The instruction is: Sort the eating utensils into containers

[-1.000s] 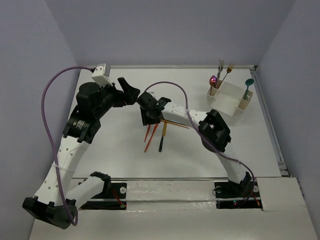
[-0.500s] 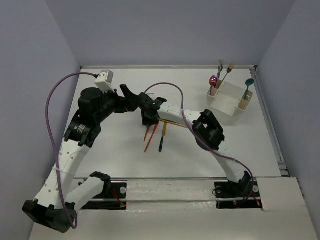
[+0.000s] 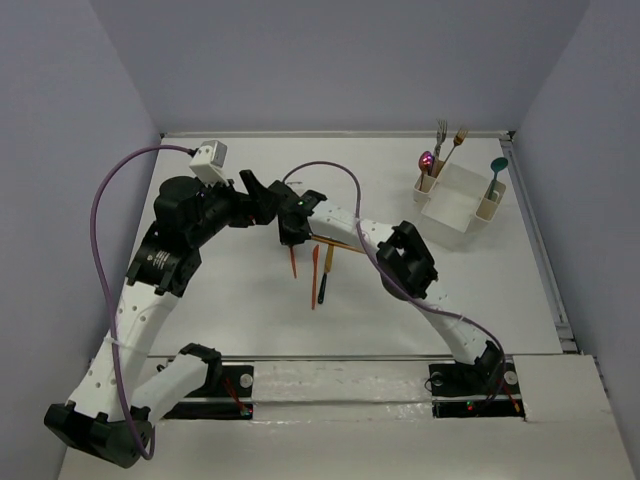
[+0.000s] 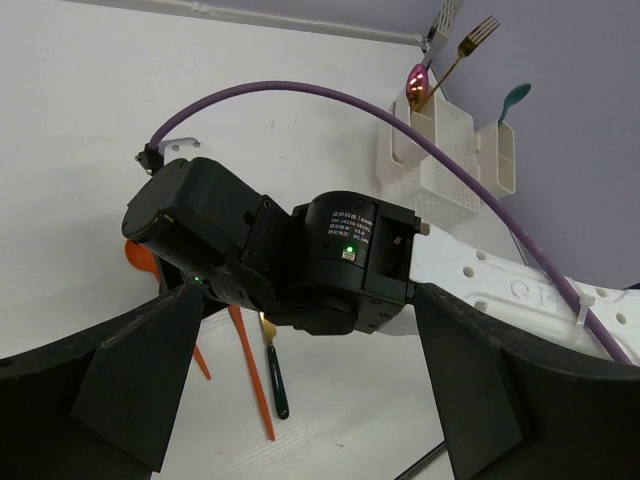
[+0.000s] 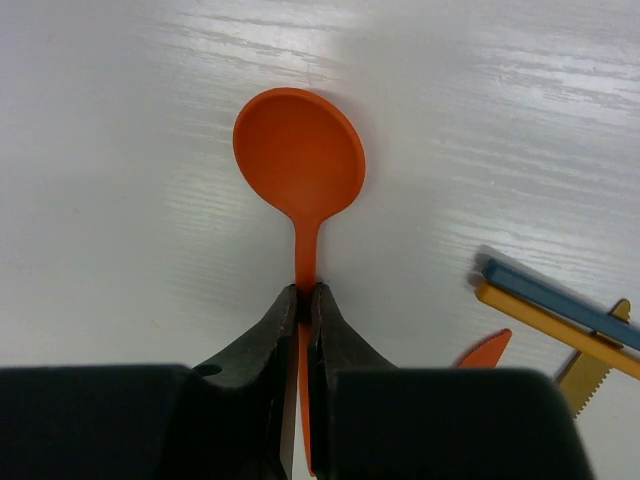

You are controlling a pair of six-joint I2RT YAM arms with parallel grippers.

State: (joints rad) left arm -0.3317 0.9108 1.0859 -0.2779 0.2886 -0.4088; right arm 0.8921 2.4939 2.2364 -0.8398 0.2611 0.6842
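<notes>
Over the preceding half second, the right pincer (image 5: 303,300) had clamped on the neck of the orange spoon (image 5: 299,160), close to the remaining utensils (image 3: 322,275) on the table (image 3: 220,300), well apart from the containers (image 3: 455,195), while the left pincer (image 3: 258,195) hovered beside it with its fingers spread apart.

Matt orange plastic spoon (image 5: 299,160), white wood-grain table (image 5: 110,210)

top view looks down from behind; both wrist views sit close, sharing the orange spoon (image 5: 300,160).

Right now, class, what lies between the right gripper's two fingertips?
The handle of the orange spoon, pinched just below its bowl by the right gripper, as the right wrist view shows.
</notes>
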